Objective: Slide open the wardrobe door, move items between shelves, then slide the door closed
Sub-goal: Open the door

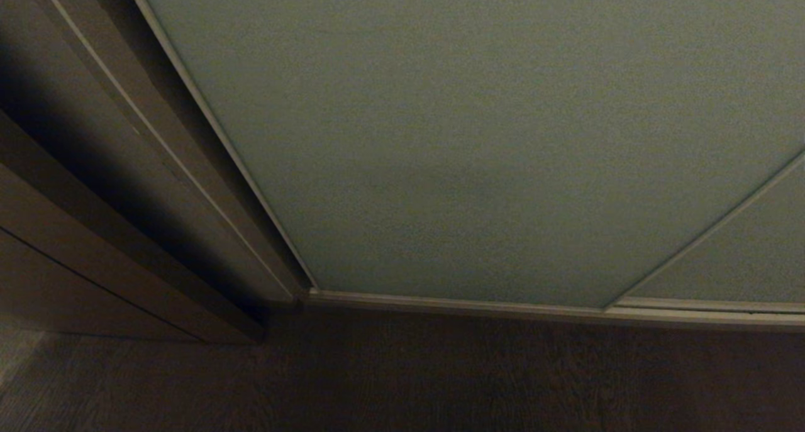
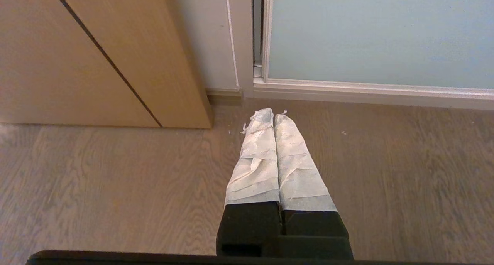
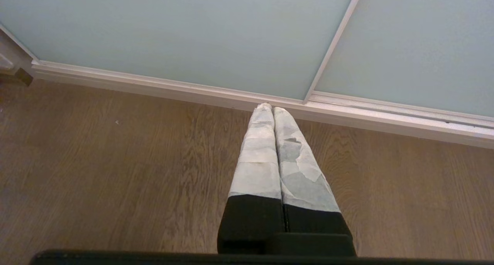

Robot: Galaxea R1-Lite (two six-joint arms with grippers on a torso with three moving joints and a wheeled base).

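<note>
Pale grey-green sliding wardrobe door (image 1: 478, 136): closed, beyond the jaws. Left gripper (image 2: 269, 112) and right gripper (image 3: 269, 107): clenched, empty, over wood-grain floor (image 3: 115, 172). Every step remains.

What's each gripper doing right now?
Left gripper: closed, holding nothing, above the floor.
Right gripper: closed, holding nothing, above the floor.
</note>
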